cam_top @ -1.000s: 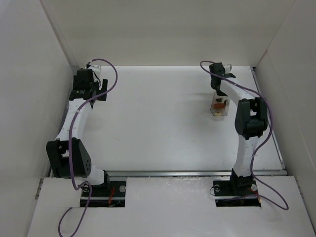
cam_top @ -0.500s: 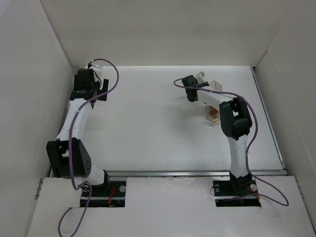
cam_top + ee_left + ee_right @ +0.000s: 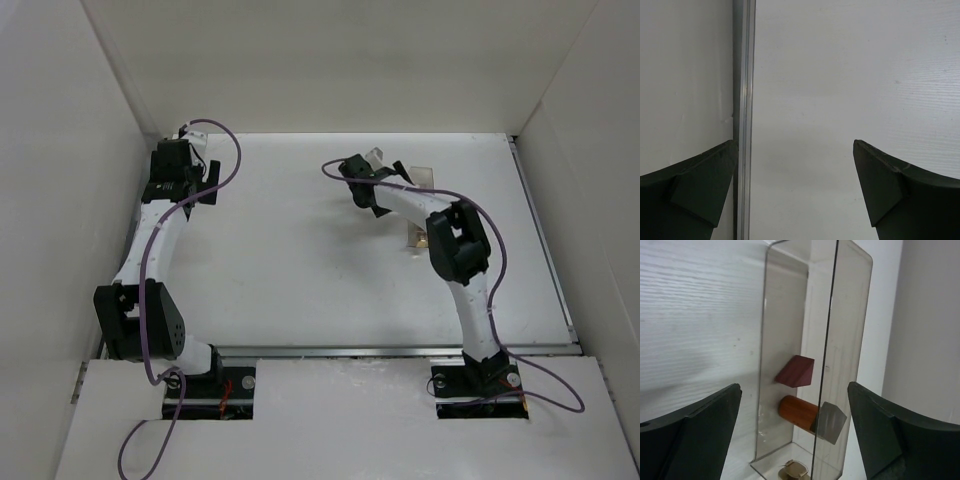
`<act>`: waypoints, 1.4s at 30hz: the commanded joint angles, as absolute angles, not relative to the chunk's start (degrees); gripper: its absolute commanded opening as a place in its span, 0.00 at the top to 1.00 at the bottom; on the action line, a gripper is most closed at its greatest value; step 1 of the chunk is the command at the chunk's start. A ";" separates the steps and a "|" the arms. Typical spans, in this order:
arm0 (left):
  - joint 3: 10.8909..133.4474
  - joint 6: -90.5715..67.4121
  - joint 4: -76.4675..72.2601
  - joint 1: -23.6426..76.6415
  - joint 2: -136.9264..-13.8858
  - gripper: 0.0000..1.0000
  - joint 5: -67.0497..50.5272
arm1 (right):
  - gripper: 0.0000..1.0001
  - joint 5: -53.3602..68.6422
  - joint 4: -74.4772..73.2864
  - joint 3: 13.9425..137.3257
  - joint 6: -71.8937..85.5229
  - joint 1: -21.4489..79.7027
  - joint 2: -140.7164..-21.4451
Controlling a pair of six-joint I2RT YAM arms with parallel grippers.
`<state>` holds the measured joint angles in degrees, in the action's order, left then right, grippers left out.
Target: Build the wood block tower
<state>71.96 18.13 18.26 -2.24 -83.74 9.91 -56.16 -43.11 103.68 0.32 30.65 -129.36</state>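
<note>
In the right wrist view a clear plastic container (image 3: 790, 315) lies lengthwise ahead of my right gripper (image 3: 794, 390). The gripper is open, its fingers wide on either side and touching nothing. Inside the container, a dark brown wedge-like block (image 3: 796, 371) and an orange-brown cylinder (image 3: 797, 411) rest against its left wall, one beyond the other. In the top view the container (image 3: 417, 238) shows partly behind the right forearm, whose black wrist (image 3: 362, 182) is left of it. My left gripper (image 3: 795, 145) is open over bare white table at the far left (image 3: 185, 135).
A grey piece (image 3: 831, 423) and a small gold-coloured object (image 3: 795, 471) also sit in the container's near end. An aluminium rail (image 3: 742, 125) runs along the table's left edge under the left gripper. White walls (image 3: 60, 200) enclose the table on three sides.
The right arm has swung left across the table. Its jaws, shut a second ago, now stand open off the container, which has shifted slightly left. The left arm has not moved.
</note>
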 commanded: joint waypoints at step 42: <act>71.46 18.63 19.07 -2.02 -81.91 0.00 4.83 | 0.27 -7.12 -30.85 85.96 14.24 9.32 -109.42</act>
